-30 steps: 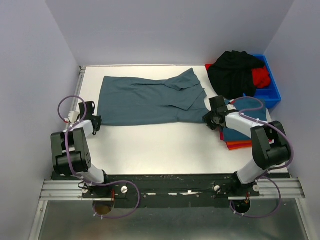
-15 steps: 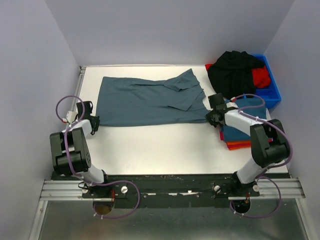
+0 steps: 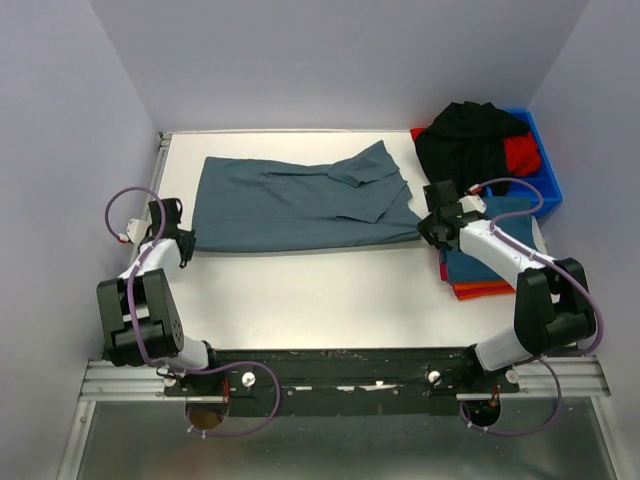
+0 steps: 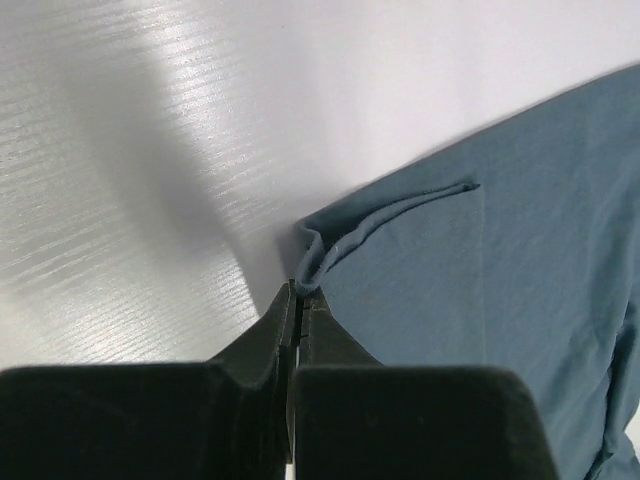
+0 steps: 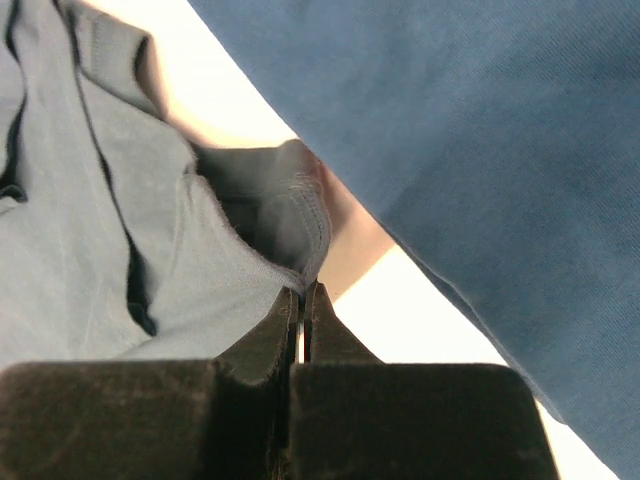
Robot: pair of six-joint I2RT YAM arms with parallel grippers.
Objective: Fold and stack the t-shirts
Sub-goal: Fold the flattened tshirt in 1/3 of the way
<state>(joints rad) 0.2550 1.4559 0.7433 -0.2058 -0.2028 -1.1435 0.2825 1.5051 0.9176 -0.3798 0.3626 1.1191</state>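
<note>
A grey-blue t-shirt (image 3: 290, 205) lies spread across the far half of the white table, with a sleeve folded over at its right. My left gripper (image 3: 186, 240) is shut on the t-shirt's near left corner (image 4: 312, 262). My right gripper (image 3: 428, 228) is shut on its near right corner (image 5: 305, 270). A stack of folded shirts (image 3: 482, 262), dark blue (image 5: 480, 150) on top and orange at the bottom, lies at the right, just beside the right gripper.
A blue bin (image 3: 535, 175) at the back right holds a heap of black and red clothes (image 3: 470, 145). Grey walls close in the table on the left, back and right. Bare white table (image 3: 320, 290) lies in front of the t-shirt.
Both grippers have moved up, lifting the t-shirt's near corners with them. The right gripper has also shifted right, toward the folded stack.
</note>
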